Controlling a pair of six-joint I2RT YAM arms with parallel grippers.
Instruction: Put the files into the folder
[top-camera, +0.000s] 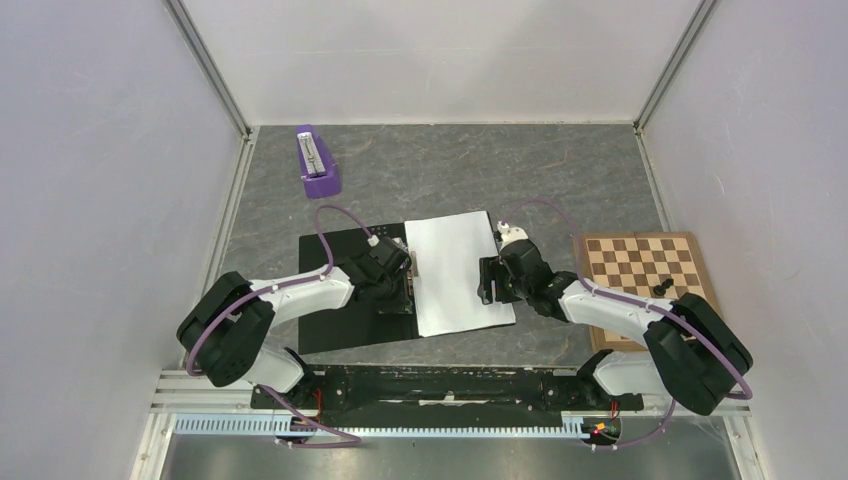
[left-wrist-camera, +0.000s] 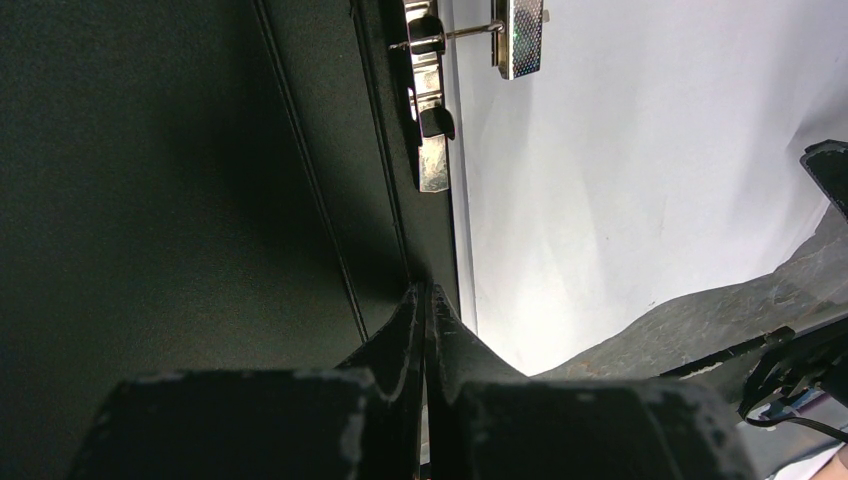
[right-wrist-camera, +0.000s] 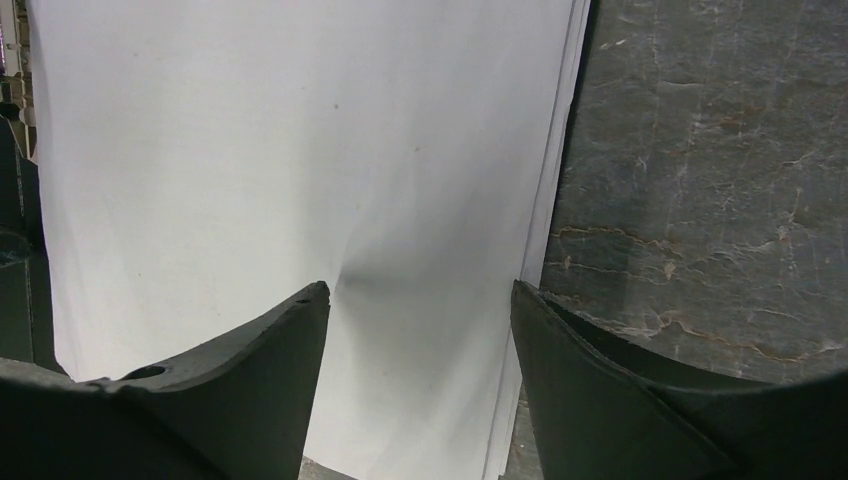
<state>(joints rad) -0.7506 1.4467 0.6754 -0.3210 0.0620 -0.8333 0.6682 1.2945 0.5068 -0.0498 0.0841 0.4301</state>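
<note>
The folder (top-camera: 340, 290) lies open, black inside up, with its metal spine clip (left-wrist-camera: 430, 100) beside the files. The files (top-camera: 455, 270), white sheets, lie flat just right of the spine; whatever is beneath them is hidden. My left gripper (top-camera: 400, 285) is shut, its tips (left-wrist-camera: 425, 292) resting on the black spine strip next to the paper's left edge (left-wrist-camera: 650, 150). My right gripper (top-camera: 490, 280) is open and empty, low over the right edge of the files (right-wrist-camera: 300, 150), one finger over paper and one over the table; its midpoint (right-wrist-camera: 420, 300) is over the sheets.
A purple stapler-like device (top-camera: 318, 162) stands at the back left. A wooden chessboard (top-camera: 645, 262) with dark pieces (top-camera: 660, 288) lies partly under the right arm. The grey stone tabletop (right-wrist-camera: 720, 150) borders the papers. White walls enclose the table.
</note>
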